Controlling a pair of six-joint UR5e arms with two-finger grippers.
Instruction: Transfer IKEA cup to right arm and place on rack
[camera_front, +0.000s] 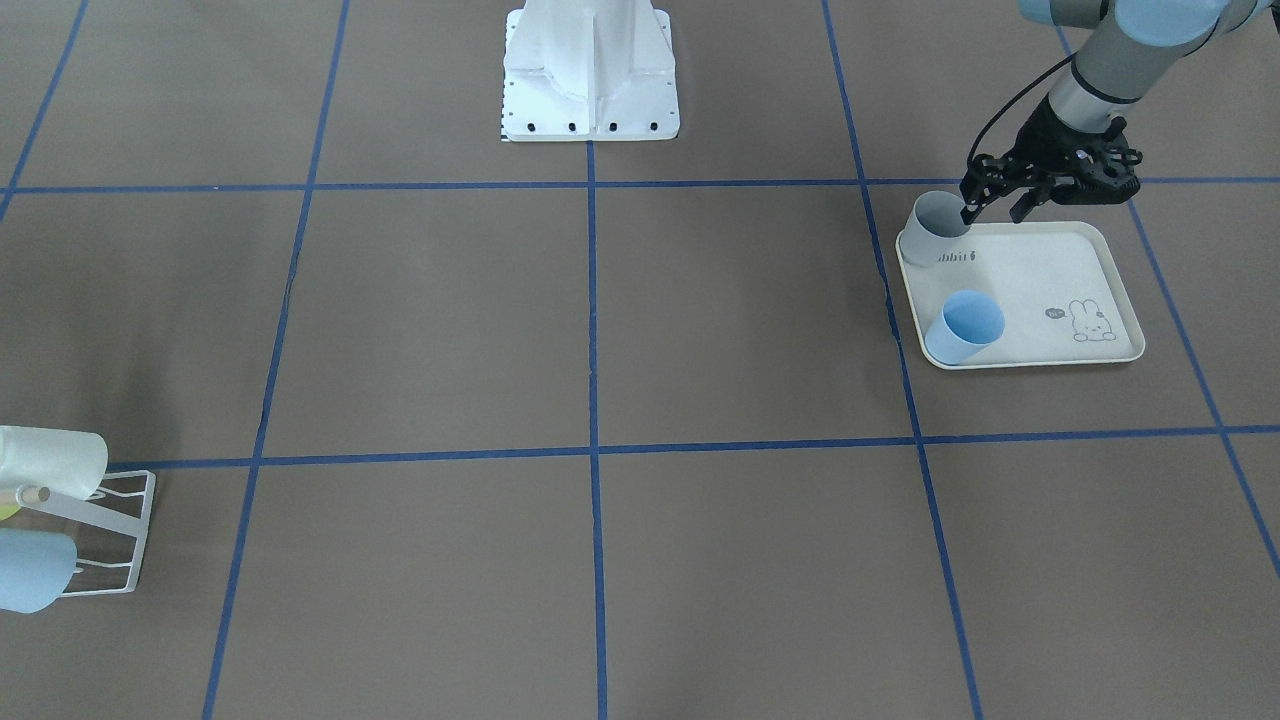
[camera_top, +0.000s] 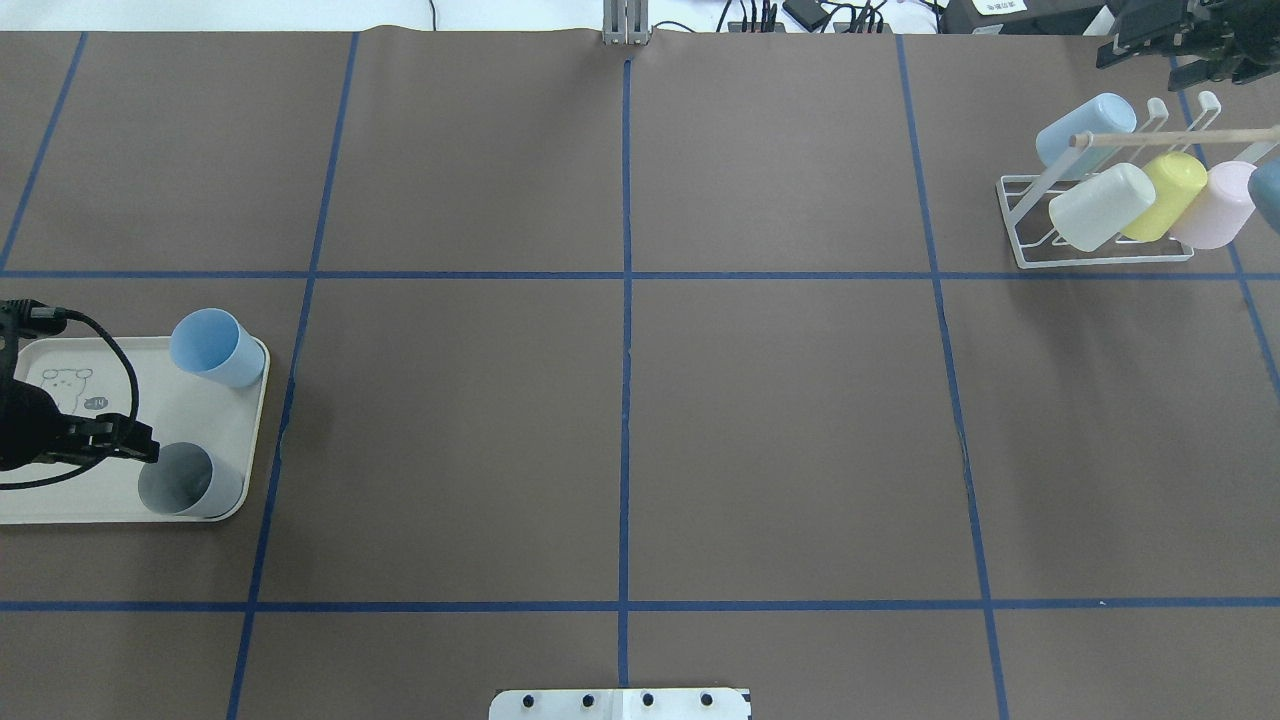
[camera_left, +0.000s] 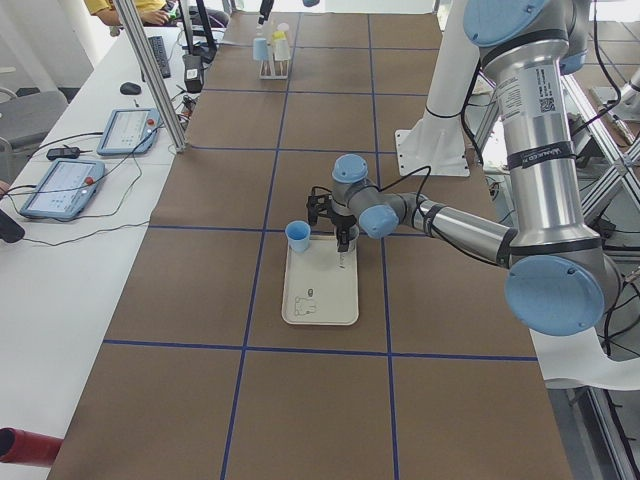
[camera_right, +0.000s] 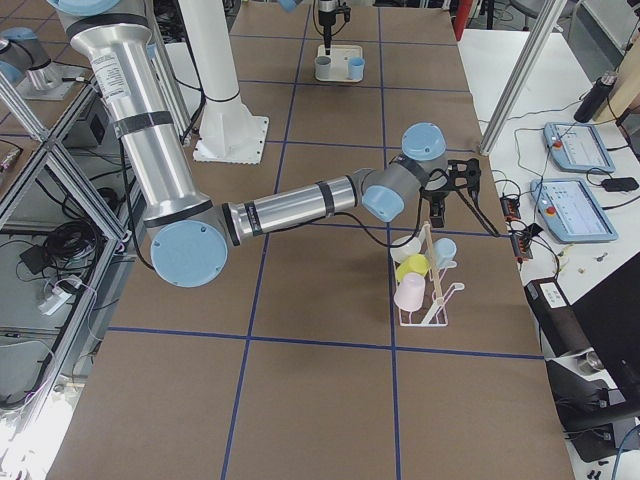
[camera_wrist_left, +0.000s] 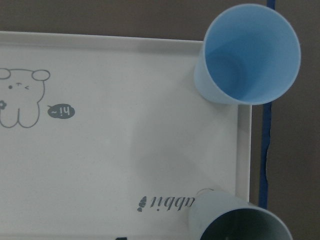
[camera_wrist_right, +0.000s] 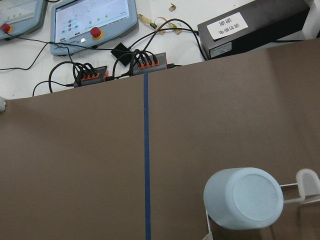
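Two cups stand upright on the cream rabbit-print tray (camera_front: 1040, 285): a grey cup (camera_front: 935, 228) at a corner and a light blue cup (camera_front: 963, 326) beside it. My left gripper (camera_front: 995, 213) hangs open just over the grey cup, one finger at its rim and the other over the tray. The left wrist view shows the grey cup (camera_wrist_left: 240, 225) at the bottom edge and the blue cup (camera_wrist_left: 249, 55) at top right. The white wire rack (camera_top: 1100, 258) holds several cups on their sides. My right gripper (camera_top: 1190, 45) is above and behind the rack; its jaws are open.
The robot's white base (camera_front: 590, 75) stands at the table's middle edge. Blue tape lines cross the brown table cover. Tablets and cables (camera_wrist_right: 95, 20) lie on the white bench beyond the rack. In the right wrist view a pale cup (camera_wrist_right: 245, 197) shows bottom-up on the rack.
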